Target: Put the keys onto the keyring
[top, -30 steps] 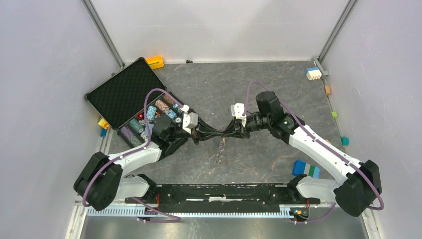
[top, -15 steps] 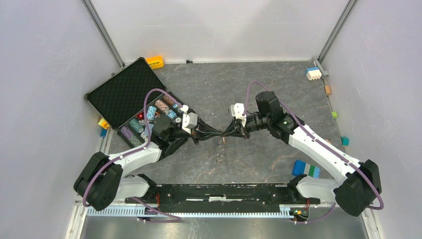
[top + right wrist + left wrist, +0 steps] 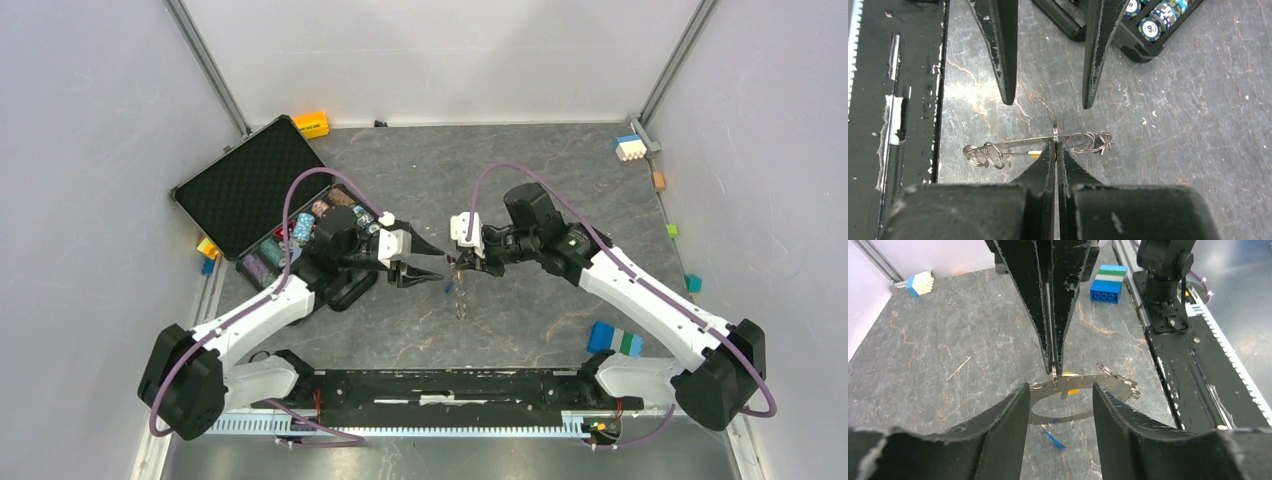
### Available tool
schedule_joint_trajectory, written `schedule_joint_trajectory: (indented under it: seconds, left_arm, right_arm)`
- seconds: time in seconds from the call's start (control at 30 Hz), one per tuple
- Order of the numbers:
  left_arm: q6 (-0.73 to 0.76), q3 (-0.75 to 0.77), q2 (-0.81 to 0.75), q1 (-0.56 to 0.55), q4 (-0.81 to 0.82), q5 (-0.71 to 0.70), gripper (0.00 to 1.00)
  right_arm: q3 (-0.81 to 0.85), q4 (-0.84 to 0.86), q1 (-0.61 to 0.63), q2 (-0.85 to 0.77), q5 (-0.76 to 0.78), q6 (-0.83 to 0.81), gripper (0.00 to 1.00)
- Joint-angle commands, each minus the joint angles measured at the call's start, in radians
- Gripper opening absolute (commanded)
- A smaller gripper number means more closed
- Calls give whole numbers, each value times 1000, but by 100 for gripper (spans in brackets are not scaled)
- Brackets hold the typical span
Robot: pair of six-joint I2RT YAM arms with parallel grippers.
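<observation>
Between right pincer (image 3: 1054,144) jaws: keyring (image 3: 1013,145) clamped.

An open black case (image 3: 240,185) of poker chips (image 3: 1150,27) sits left; a blue block (image 3: 615,339) lies near right.

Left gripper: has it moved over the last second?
Yes. The left gripper opened and shifted slightly right, away from the case; the keyring hangs from the shut right gripper.

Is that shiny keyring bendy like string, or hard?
Probably stiff: the keyring juts out both sides of the right gripper without drooping. The small loops on it look loose, so they'd likely jingle and slide. Thin, shiny metal may twist in the grip.
</observation>
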Motion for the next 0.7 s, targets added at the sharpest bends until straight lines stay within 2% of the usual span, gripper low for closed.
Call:
schedule_joint_trajectory:
  seconds: [0.0,0.27,0.67]
  left_arm:
    - [178,48,-14,1,-202,-24,59]
    - [111,50,32,-22,-125,-34,58]
    - [-18,25,84,-32,49,-47,38]
  right_arm:
    - [73,-51,33,20,100,-33,0]
    - [95,-35,72,51,152,-6,0]
    - [96,-31,92,64,167,-1,0]
